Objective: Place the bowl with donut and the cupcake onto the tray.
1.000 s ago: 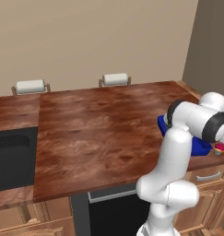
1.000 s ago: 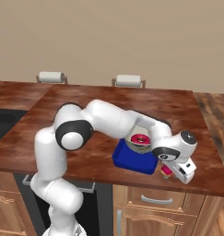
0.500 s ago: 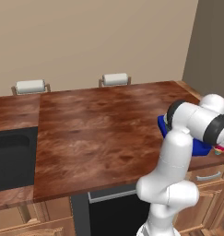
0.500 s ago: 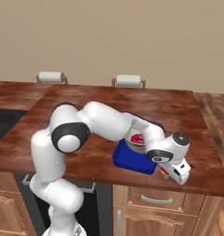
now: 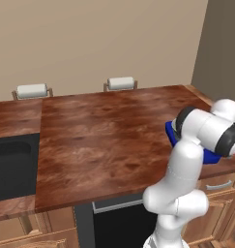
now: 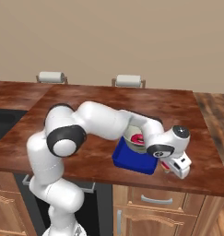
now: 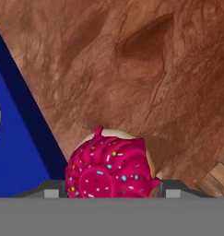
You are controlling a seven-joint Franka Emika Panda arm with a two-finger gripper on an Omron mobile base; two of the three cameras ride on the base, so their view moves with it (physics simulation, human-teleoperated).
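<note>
One item left: cupcake (image 7: 109, 167) on tabletop (image 7: 145, 69) beside tray (image 7: 16, 152). Hand (image 7: 106, 192) straddling it, closure indeterminate; centre before clamping.

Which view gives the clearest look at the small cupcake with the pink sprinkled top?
The hand view: the small pink-topped cupcake sits close up beside the blue tray. The right base view shows a red sliver under the wrist.
</note>
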